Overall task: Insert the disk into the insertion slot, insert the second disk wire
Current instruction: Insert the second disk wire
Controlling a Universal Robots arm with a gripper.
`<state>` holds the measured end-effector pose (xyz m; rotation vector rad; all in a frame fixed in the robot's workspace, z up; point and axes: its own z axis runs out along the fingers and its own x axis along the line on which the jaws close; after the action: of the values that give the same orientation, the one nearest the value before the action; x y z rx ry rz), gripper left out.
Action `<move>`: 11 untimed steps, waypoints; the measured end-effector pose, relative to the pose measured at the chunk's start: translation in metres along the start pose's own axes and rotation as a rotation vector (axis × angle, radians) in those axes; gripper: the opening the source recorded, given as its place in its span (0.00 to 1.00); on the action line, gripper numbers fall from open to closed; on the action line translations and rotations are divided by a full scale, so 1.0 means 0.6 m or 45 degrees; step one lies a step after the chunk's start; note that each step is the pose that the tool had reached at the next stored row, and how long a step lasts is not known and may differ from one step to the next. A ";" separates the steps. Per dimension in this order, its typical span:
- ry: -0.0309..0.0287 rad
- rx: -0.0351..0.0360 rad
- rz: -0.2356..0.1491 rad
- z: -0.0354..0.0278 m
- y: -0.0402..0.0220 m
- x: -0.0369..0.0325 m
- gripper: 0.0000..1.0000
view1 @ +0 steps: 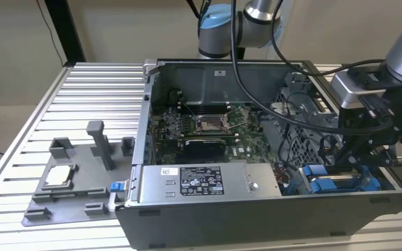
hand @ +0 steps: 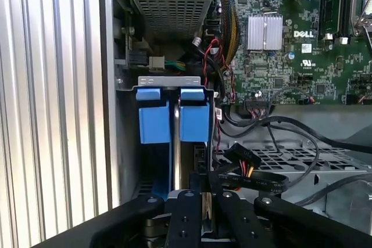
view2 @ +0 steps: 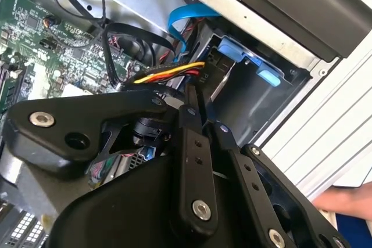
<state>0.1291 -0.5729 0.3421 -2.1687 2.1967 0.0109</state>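
**A:** Where are we on the drive job?

**B:** We see the disk already seated in the insertion slot of the drive cage, blue carrier tabs side by side, at the case corner on the exterior view's right. The claw hangs right over the bay in the first wrist view, fingers drawn together and clamped on the black wire connector with the red, yellow and black leads. So we judge we're on the second wire.

**A:** How do we do it cleanly?

**B:** Our read: keep the plug square to the drive's rear socket, push straight along the slot axis, no twist. Loose black cables loop close beside the claw, so we'd watch for snagging. The blue data cable in the second wrist view also runs close to the bay.

**A:** Anything else crowding it?

**B:** The power supply box sits just beside the bay, the motherboard beyond it. Tight corner, we think.

**A:** Surface and room?

**B:** The computer case lies open on a ribbed aluminium worktop. A grey fixture tray sits on the exterior view's left. Plain beige wall behind. A person's hand shows at the edge of the second wrist view.
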 end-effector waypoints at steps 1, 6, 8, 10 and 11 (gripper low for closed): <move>0.0004 0.0000 0.000 0.001 0.000 -0.001 0.00; 0.0004 0.0000 0.000 0.002 0.000 -0.001 0.00; 0.0003 0.0001 0.000 0.003 0.000 -0.001 0.00; 0.0004 0.0001 0.000 0.004 0.000 -0.001 0.00; 0.0004 0.0000 0.000 0.005 0.000 -0.001 0.00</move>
<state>0.1292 -0.5721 0.3395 -2.1689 2.1968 0.0106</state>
